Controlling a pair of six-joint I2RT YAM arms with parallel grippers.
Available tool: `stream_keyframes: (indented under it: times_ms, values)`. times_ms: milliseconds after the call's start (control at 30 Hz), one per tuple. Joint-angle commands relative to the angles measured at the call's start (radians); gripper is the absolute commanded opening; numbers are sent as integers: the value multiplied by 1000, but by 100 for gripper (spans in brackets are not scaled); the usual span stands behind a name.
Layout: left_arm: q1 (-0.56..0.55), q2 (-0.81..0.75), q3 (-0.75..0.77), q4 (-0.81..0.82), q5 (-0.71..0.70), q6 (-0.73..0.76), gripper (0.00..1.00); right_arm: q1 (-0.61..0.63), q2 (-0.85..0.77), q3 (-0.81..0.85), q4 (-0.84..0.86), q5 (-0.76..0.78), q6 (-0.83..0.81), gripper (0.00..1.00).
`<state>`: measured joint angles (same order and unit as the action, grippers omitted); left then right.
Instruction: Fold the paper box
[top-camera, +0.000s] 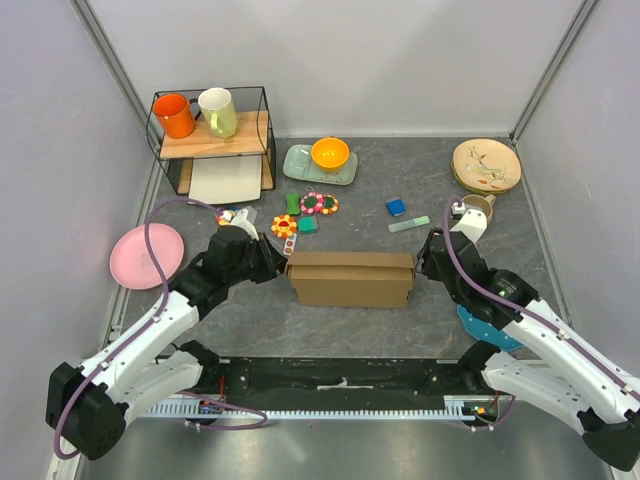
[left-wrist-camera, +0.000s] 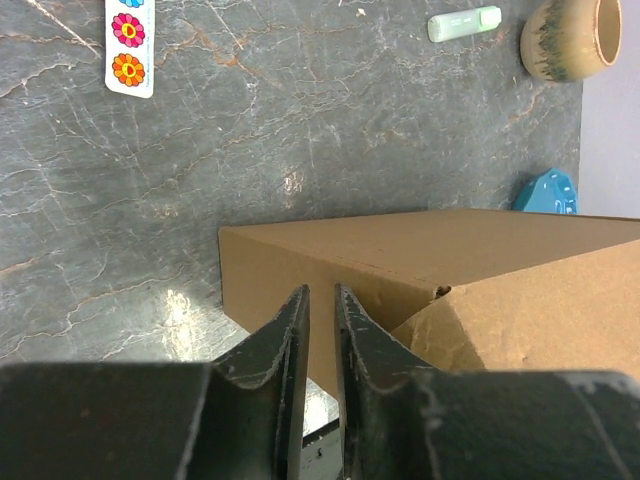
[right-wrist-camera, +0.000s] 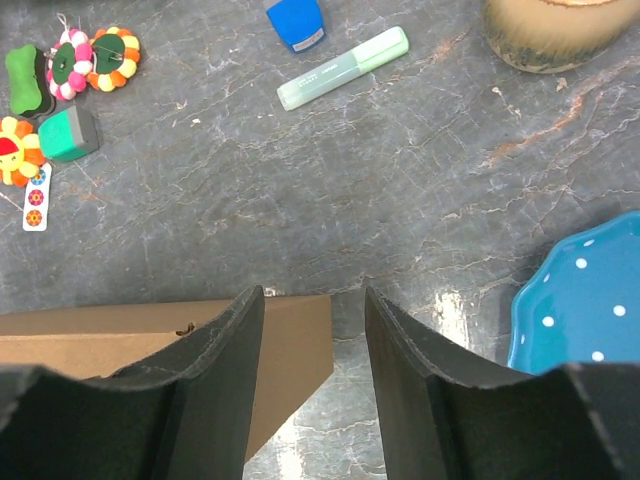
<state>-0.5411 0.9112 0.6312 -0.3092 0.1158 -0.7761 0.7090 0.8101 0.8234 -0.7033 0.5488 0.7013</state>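
Note:
The paper box (top-camera: 350, 280) is a brown cardboard box, folded shut, lying lengthwise in the middle of the table. My left gripper (top-camera: 278, 262) is at its left end. In the left wrist view the jaws (left-wrist-camera: 320, 292) stand a narrow slit apart with nothing between them, just in front of the box's end wall (left-wrist-camera: 270, 290). My right gripper (top-camera: 422, 262) is at the right end. It is open (right-wrist-camera: 313, 295), and the box's end corner (right-wrist-camera: 295, 340) lies beyond the fingers, with nothing between them.
Small toys (top-camera: 305, 210), a blue block (top-camera: 396, 207) and a green marker (top-camera: 409, 224) lie behind the box. A pink plate (top-camera: 146, 256) is at left, a blue dotted plate (top-camera: 485, 328) at right, a tan cup (top-camera: 478, 208) and a wire shelf (top-camera: 212, 135) further back.

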Motion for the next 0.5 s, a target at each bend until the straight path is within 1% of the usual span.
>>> stream_keyframes:
  times_ms: [0, 400, 467]
  values:
    - [-10, -23, 27, 35, 71, 29, 23, 9, -15, 22, -4, 25, -13, 53]
    - [-10, -46, 58, -22, 15, 66, 24, 7, -54, 92, -87, 120, -60, 55]
    - [-10, -54, 70, -47, -16, 75, 27, 9, -60, 103, -97, 138, -66, 56]
